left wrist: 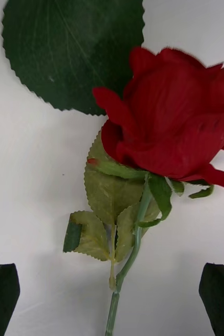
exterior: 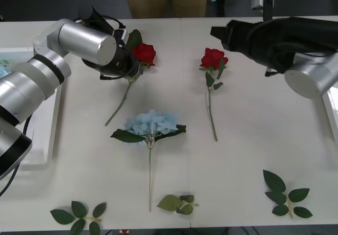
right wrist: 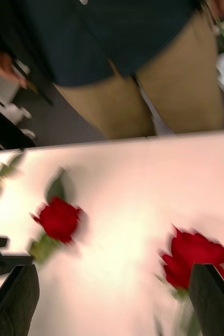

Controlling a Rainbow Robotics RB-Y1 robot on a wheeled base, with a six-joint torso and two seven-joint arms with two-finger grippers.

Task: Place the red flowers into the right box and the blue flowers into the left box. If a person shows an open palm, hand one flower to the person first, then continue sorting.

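Three cameras on one table: one overhead, two at the wrists.

The front view looked forward and down over the table (exterior: 248,156). The left wrist view sat close above the left red rose (left wrist: 174,131), which the front view shared (exterior: 143,53). The right wrist view, farther back, faced both roses and the person (right wrist: 143,68).

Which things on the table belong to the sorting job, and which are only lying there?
Job:
left rose, between open left gripper fingers
right rose, near open right gripper
blue hydrangea
left box
right box

Lying about:
loose leaf sprigs
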